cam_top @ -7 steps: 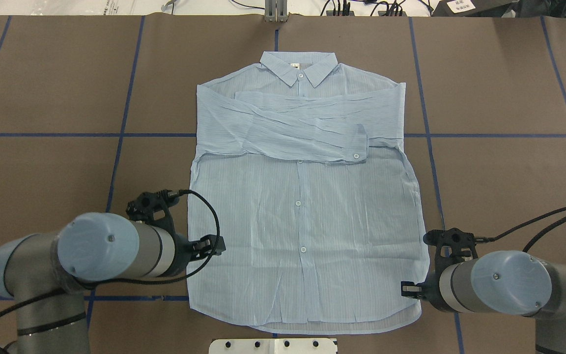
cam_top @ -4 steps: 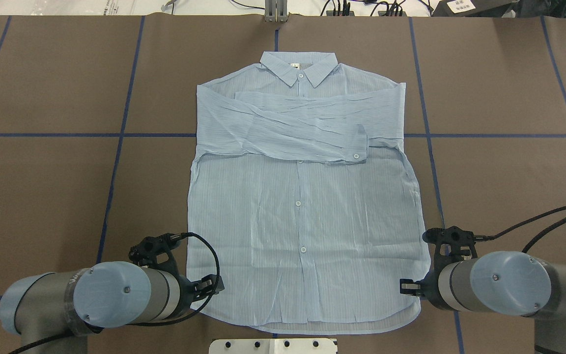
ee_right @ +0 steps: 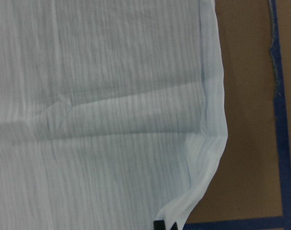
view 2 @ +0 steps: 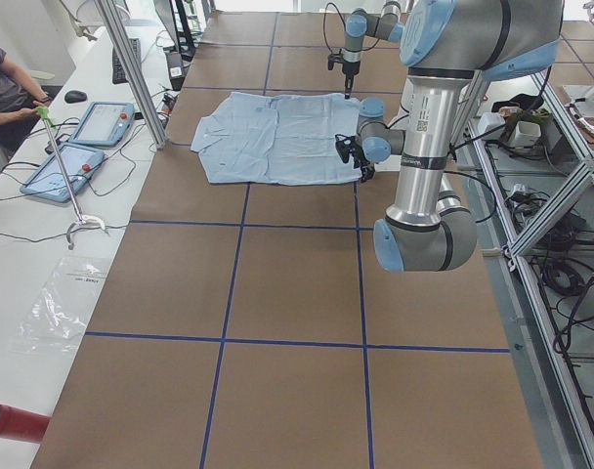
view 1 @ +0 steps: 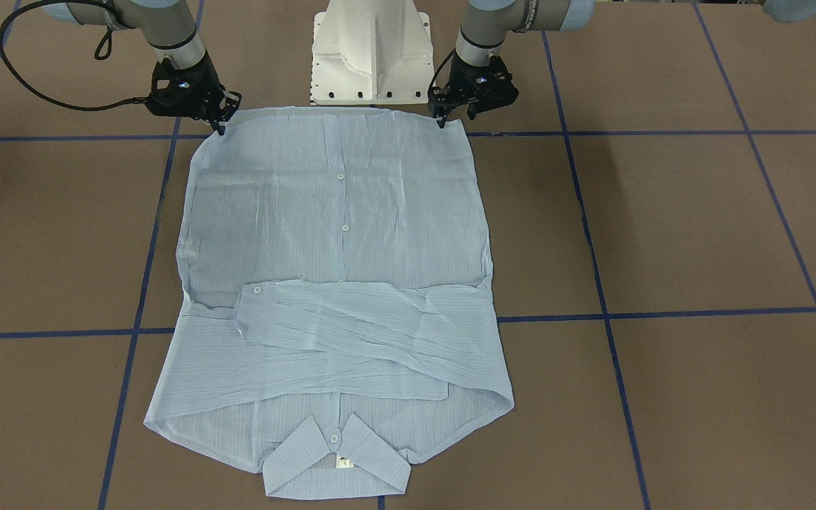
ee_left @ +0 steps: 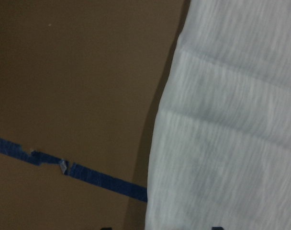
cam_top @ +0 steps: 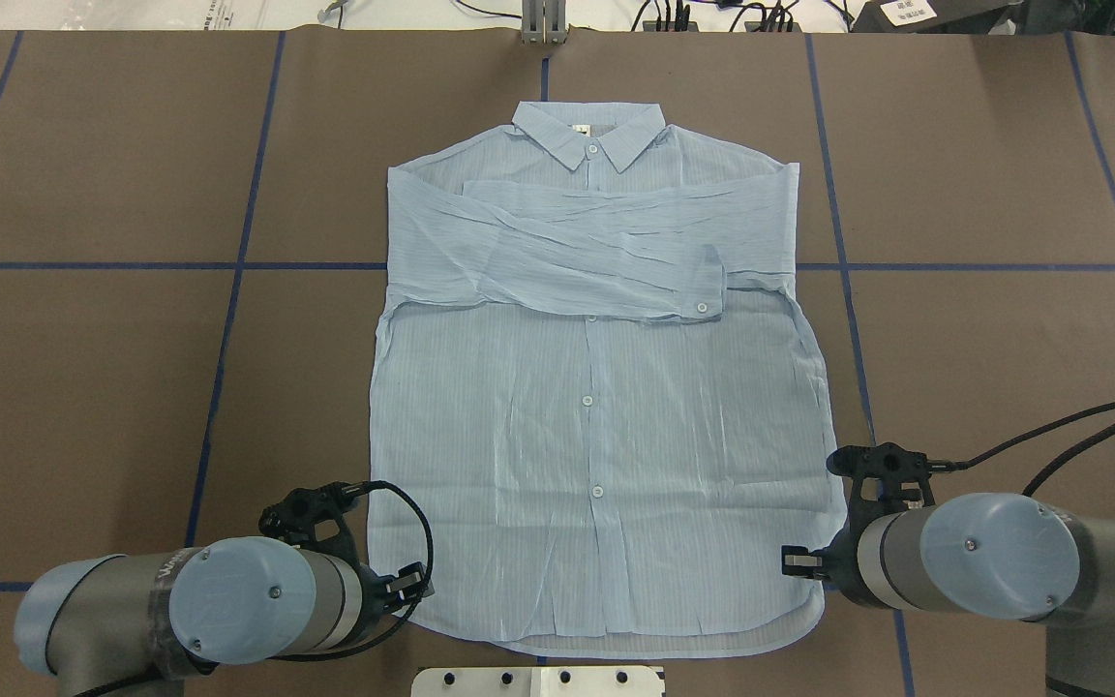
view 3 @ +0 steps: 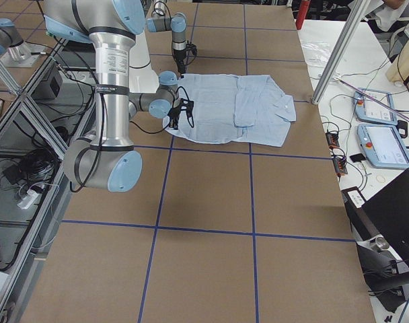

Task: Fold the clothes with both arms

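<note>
The left hand [view 1: 455,117] is at the near hem corner of the shirt [cam_top: 596,387], fingers wide apart. The right hand [view 1: 221,122] is pinched together on the other hem corner. The shirt lies flat on the surface [cam_top: 83,387], sleeves crossed, collar farthest.

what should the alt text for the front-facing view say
A pale blue button-up shirt lies flat on a brown table with blue tape lines, collar toward the camera and sleeves folded across the chest. At the far hem, the left gripper is at the view's right corner and the right gripper at the left corner.
</note>
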`<state>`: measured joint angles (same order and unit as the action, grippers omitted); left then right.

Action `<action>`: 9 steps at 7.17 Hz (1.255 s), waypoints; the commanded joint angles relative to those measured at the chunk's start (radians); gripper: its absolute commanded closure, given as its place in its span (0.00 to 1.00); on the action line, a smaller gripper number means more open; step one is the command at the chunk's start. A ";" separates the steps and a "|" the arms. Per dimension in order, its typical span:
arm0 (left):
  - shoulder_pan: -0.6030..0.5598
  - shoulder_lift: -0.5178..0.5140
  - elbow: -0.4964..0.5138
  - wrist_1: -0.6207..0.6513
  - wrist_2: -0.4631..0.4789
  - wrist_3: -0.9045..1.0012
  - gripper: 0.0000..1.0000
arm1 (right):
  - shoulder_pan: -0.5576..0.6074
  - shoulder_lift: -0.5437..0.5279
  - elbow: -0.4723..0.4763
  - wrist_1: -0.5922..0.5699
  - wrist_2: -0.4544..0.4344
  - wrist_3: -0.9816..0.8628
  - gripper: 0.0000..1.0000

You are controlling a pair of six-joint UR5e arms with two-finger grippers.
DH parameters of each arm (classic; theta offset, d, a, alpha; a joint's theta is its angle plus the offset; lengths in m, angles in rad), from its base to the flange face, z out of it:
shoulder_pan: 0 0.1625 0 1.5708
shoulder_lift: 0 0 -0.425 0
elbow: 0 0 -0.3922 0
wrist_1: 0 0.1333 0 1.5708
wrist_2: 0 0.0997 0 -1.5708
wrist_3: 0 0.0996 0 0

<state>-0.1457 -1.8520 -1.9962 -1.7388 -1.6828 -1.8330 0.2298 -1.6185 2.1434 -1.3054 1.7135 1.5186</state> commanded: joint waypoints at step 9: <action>-0.005 -0.006 0.010 0.024 0.002 0.008 0.67 | 0.008 -0.001 -0.010 0.000 0.000 -0.002 1.00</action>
<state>-0.1483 -1.8553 -1.9841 -1.7162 -1.6811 -1.8255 0.2376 -1.6197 2.1360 -1.3054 1.7135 1.5173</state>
